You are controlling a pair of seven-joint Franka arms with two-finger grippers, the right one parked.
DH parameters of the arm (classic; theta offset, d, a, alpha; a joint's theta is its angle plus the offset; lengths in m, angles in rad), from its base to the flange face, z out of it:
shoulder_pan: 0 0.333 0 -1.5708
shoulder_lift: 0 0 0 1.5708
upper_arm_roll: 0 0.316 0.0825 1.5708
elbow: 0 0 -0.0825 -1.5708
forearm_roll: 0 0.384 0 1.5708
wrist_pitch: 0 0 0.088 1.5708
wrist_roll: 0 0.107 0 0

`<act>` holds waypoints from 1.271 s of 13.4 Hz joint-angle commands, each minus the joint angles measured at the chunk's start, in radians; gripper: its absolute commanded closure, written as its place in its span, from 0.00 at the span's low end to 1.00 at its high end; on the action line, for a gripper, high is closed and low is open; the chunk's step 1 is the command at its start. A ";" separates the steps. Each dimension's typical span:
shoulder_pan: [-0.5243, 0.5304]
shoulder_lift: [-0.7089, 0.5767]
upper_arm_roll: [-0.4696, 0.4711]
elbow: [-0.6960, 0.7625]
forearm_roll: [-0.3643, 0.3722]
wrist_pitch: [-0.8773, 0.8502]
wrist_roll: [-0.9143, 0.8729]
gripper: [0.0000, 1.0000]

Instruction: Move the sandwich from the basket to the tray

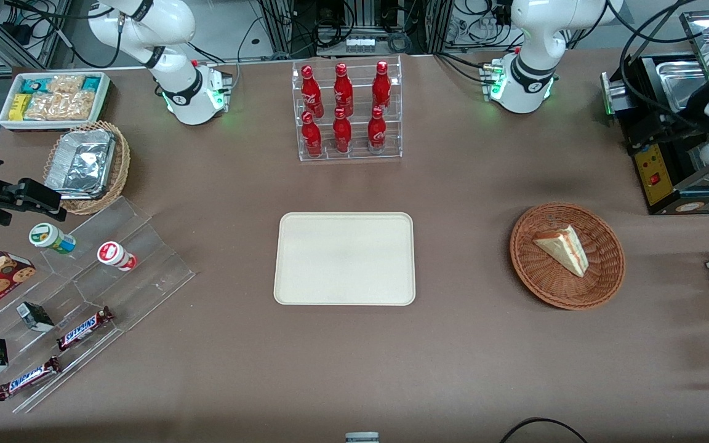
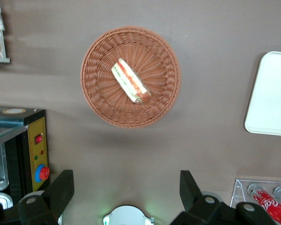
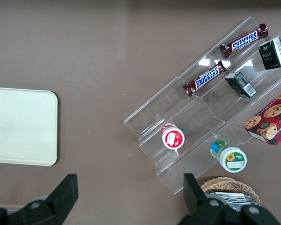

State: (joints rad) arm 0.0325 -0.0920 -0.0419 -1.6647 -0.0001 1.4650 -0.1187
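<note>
Sandwich (image 2: 130, 81) in basket (image 2: 98, 93), apart from spread end effector (image 2: 126, 192).

glossy white arm (image 1: 530, 43), black joint bands, black claw (image 2: 126, 187) (green base light).

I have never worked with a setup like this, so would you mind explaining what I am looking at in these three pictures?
Two white robot arms stand at a brown table. One picture looks at them from the front; the other two come from cameras on their wrists, looking down.

Only one arm works. Its gripper, two dark fingers, is open and holds nothing; it hangs high above the table beside the basket, farther from the front camera than it.

The sandwich lies in that round wicker basket. The cream tray, where it should go, has nothing on it.

Around them are a clear rack of red bottles, snack bars and small cups on clear steps, and a tan basket of foil containers.
</note>
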 commanded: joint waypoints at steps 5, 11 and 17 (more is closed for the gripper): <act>0.017 0.075 -0.003 -0.145 0.005 0.176 -0.407 0.00; 0.014 0.083 -0.003 -0.420 0.008 0.542 -0.697 0.00; 0.015 0.126 -0.003 -0.576 0.012 0.787 -0.797 0.00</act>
State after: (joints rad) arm 0.0413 0.0248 -0.0391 -2.2215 0.0035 2.2098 -0.8694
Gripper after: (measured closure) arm 0.000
